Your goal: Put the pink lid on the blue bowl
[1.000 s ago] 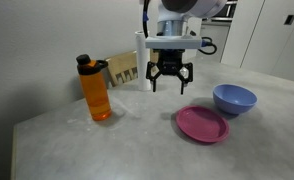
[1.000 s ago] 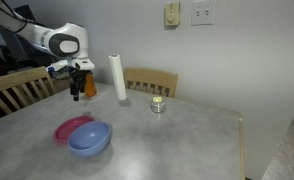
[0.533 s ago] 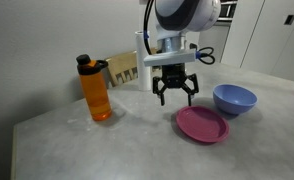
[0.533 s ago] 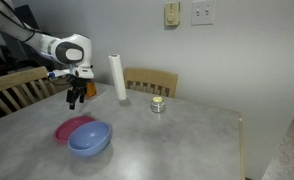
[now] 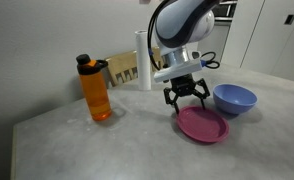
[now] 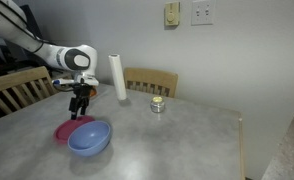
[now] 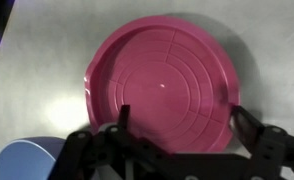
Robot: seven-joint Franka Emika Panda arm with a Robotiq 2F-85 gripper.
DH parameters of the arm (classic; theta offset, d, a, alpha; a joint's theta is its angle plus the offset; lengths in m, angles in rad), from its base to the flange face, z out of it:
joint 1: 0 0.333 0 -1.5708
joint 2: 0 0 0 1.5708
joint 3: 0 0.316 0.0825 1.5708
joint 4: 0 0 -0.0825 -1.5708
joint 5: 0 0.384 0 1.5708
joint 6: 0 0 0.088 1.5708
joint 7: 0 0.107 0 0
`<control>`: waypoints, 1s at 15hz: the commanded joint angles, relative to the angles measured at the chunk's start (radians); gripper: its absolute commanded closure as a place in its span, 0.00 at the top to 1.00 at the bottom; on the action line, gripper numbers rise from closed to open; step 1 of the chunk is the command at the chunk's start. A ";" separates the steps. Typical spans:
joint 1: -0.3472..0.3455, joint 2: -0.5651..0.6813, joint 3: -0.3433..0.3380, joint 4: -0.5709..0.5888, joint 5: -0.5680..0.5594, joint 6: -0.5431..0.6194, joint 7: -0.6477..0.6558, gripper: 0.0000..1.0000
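Observation:
The pink lid point(image 5: 202, 124) lies flat on the grey table, next to the blue bowl point(image 5: 234, 99). Both also show in an exterior view, the lid point(image 6: 71, 128) partly behind the bowl point(image 6: 89, 138). My gripper point(image 5: 187, 99) hangs open just above the lid, fingers pointing down. In the wrist view the lid point(image 7: 162, 82) fills the middle, my gripper point(image 7: 182, 118) is spread wide over its lower part, and the bowl's rim point(image 7: 22, 162) shows at the bottom left corner.
An orange bottle point(image 5: 95, 89) stands on the table away from the lid. A white roll point(image 6: 117, 77) and a small jar point(image 6: 158, 104) stand further back. A wooden chair point(image 6: 152, 80) is behind the table. A wooden chair back point(image 5: 122, 69) sits behind the bottle.
My gripper has moved from above the table's back toward the lid and dropped lower, still open. The lid and bowl have not moved.

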 commanded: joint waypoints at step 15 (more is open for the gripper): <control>-0.008 0.162 -0.005 0.280 -0.043 -0.379 0.124 1.00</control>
